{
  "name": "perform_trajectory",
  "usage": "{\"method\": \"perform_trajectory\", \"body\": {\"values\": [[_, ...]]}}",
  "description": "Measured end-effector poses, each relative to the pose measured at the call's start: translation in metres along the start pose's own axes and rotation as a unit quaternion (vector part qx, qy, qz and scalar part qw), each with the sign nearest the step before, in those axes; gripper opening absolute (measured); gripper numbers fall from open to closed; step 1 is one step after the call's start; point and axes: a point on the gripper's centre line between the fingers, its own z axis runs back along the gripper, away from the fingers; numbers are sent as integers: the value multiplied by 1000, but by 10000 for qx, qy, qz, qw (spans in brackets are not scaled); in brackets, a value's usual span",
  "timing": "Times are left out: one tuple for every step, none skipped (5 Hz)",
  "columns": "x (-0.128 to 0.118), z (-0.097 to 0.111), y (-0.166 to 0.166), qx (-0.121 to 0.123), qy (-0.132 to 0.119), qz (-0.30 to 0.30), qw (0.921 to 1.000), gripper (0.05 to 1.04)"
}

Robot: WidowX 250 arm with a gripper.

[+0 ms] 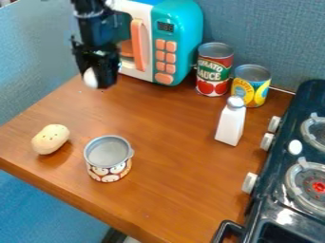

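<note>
Blue-grey fabric walls (266,28) stand behind a brown wooden table (171,190), with blue below its near left edge. Along the right side sits a black toy stove (284,178) with grey burner rings, and a teal and white toy microwave (182,28) with an orange handle and orange buttons stands at the back. Left of the microwave's buttons, the black gripper (98,79) hangs over the table's far left part, its fingers closed on a white, egg-like thing (90,79) — the item sits at their lower end.

Just right of the microwave is a can with a red and green label (213,71); beside it, nearer the stove, stands a yellow and blue can (251,86). A short patterned tin (109,172) with a grey top stands on the near left part of the table. In front of the yellow and blue can is a white shaker (231,124) with a grey cap. Left of the tin, and apart from it, lies a pale yellow potato (51,139). Smallest are the stove's white knobs (250,182), along its left side.
</note>
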Motion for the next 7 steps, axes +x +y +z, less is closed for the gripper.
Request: {"method": "perform_trajectory", "body": {"values": [[1,5,-18,-272,-74,-772,9966,710],[-12,-11,-39,-611,198,-1200,9907,710],[-14,-26,-66,-720,266,-1556,9848,710],[-11,-34,-69,-697,242,-1745,9819,710],[-8,-49,-63,-570,254,-1935,9791,710],[4,-51,-60,-402,-99,-2245,9736,710],[8,-60,-59,-377,-169,-2457,9685,710]]}}
